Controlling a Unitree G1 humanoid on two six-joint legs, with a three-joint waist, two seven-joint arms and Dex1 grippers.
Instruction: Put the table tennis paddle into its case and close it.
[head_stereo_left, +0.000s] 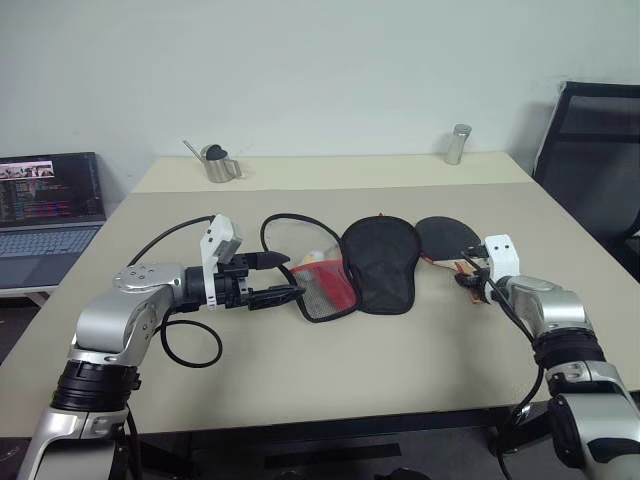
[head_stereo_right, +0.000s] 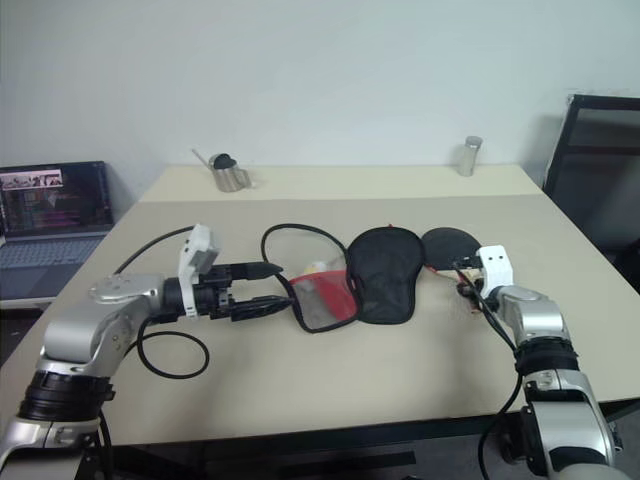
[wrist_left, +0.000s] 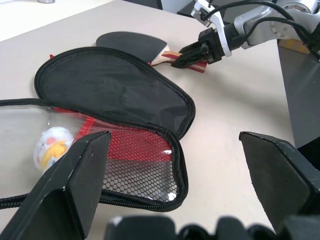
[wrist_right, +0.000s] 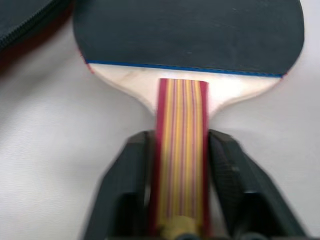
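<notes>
Left eye view first: the left hand (head_stereo_left: 278, 277) hovers with its fingers spread wide and nothing between them, the case (head_stereo_left: 360, 268) lying just ahead of its fingertips on the bench (head_stereo_left: 330, 370). The case looks soft and floppy; its black flap is folded back and the red mesh lining is exposed, so it would likely sag if lifted by one edge. A small pale ball (wrist_left: 51, 147) sits under the clear pocket, what it is unclear. Further right, the table tennis paddle (wrist_right: 187, 45) lies flat beside the case, and the right hand (wrist_right: 182, 175) has its fingers closed against both sides of the striped handle. Light, stiff and smooth-sided, the handle is the sensible hold; it might slip or swivel. The handle's butt is cut off from sight.
</notes>
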